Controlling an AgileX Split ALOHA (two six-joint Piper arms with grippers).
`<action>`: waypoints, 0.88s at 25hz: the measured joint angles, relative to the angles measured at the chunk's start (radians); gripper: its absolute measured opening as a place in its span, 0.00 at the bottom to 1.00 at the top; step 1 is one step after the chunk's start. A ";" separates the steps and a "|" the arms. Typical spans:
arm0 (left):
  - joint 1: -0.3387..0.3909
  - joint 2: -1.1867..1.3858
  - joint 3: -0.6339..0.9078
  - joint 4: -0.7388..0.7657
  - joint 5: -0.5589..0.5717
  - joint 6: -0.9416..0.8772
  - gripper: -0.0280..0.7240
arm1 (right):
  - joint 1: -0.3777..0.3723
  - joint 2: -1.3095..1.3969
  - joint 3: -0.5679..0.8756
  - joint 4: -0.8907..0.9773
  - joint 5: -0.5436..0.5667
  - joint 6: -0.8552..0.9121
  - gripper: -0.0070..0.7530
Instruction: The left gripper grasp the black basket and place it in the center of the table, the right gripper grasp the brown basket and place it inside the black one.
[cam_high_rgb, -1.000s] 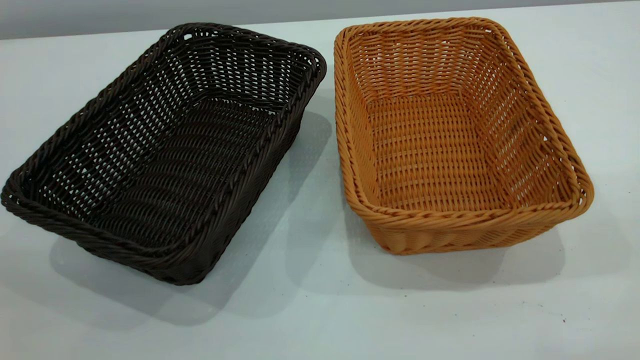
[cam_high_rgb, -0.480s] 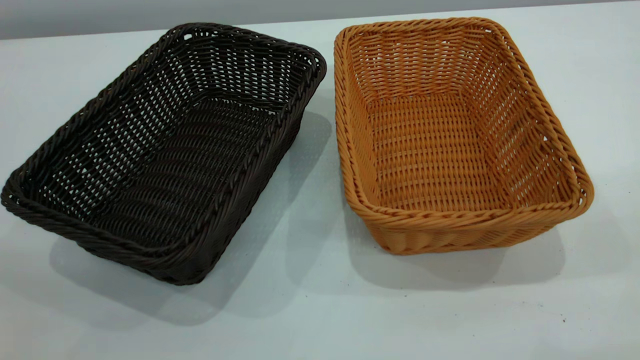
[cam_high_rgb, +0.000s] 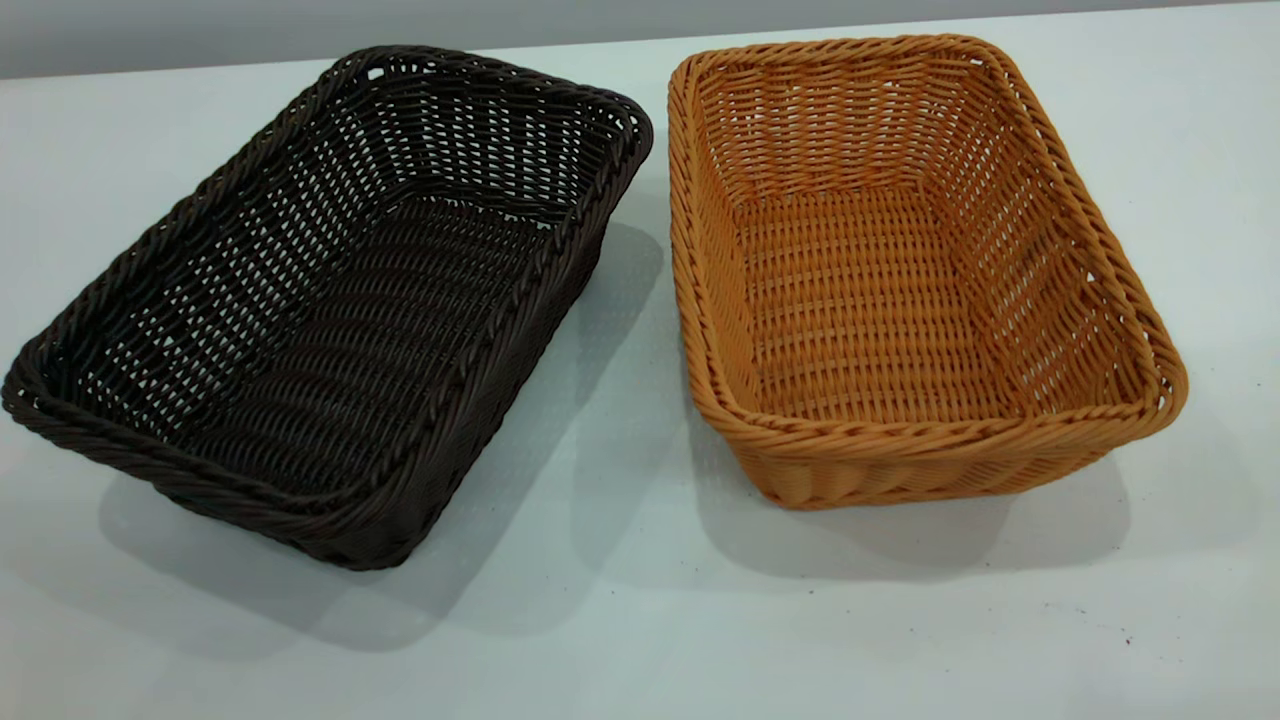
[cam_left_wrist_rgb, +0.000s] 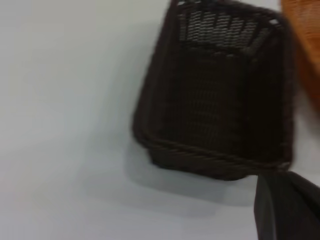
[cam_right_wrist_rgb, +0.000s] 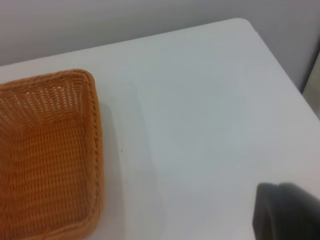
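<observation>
Step in hand, by judgement: opening approach, nothing yet grasped.

Black basket (cam_high_rgb: 330, 310) standing upright on the table (cam_high_rgb: 640, 620), at the left of the exterior view, skewed so that one short end points toward the near left. Brown basket (cam_high_rgb: 900, 270) upright just beside it at the right; far corners near each other but apart, gap widening toward the near side. Neither basket lifted, neither nested.

Left pincer (cam_left_wrist_rgb: 287, 207): only a dark part seen at the corner of the left wrist view, above the table near the black basket's short end, no contact seen. Opening of its fingers: cannot tell. Right pincer (cam_right_wrist_rgb: 287, 212): likewise only a dark part seen in its wrist view, over bare table off the brown basket's rim. Opening: cannot tell. Neither arm seen in the exterior view.

Next move, as judged: left pincer down onto the braided rim of the black basket, one finger inside and one outside the wall, then a lift or drag toward the table's middle. Flared openwork sides likely to flex; grip on the rim advised rather than on the weave.

Edges and room: far table edge close behind both baskets; a rounded table corner seen in the right wrist view, well apart from the brown basket. Broad bare table on the near side. Brown basket occupying part of the middle; risk of rim-to-rim contact during the black basket's shift.
</observation>
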 joint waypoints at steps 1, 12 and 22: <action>0.000 0.000 0.000 -0.018 -0.005 0.000 0.04 | 0.000 0.000 0.000 0.008 0.000 0.006 0.01; 0.000 0.000 -0.007 -0.070 -0.013 0.077 0.05 | 0.000 0.000 -0.012 0.076 -0.008 0.005 0.03; 0.000 0.153 -0.124 -0.126 -0.021 0.208 0.59 | 0.000 0.142 -0.021 0.404 -0.009 -0.263 0.52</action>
